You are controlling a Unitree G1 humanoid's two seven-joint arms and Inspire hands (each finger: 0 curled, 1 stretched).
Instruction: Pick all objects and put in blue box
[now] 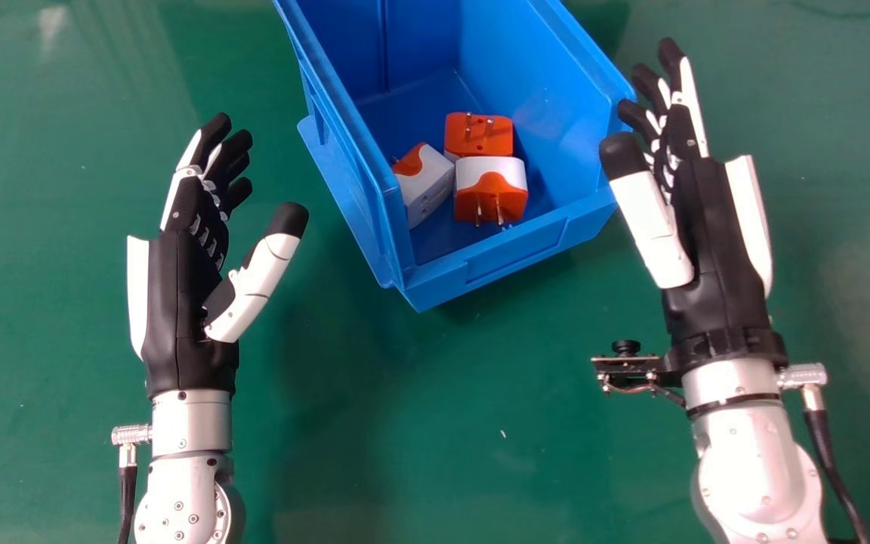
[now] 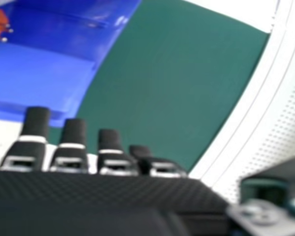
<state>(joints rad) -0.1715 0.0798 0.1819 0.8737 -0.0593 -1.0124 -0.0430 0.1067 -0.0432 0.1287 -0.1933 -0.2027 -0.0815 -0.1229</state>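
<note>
In the head view, three plug adapters lie together in the blue box (image 1: 510,261)—an orange one (image 1: 499,143) behind two white-and-orange ones (image 1: 512,171) (image 1: 435,175), near the low front edge. The left hand (image 1: 171,302) and right hand (image 1: 714,249) flank it, each with fingers loosely extended and thumb apart, holding nothing. The right hand view adds a pale surface with small holes (image 2: 285,132) beyond the green tabletop (image 2: 177,73)—and orange with metal prongs inside the box.

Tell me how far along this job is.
Packing looks essentially done: three orange and white plug adapters lie inside the open blue plastic box. The black and white left hand and right hand hold nothing. Perhaps only moving them away from beside the box remains.
</note>
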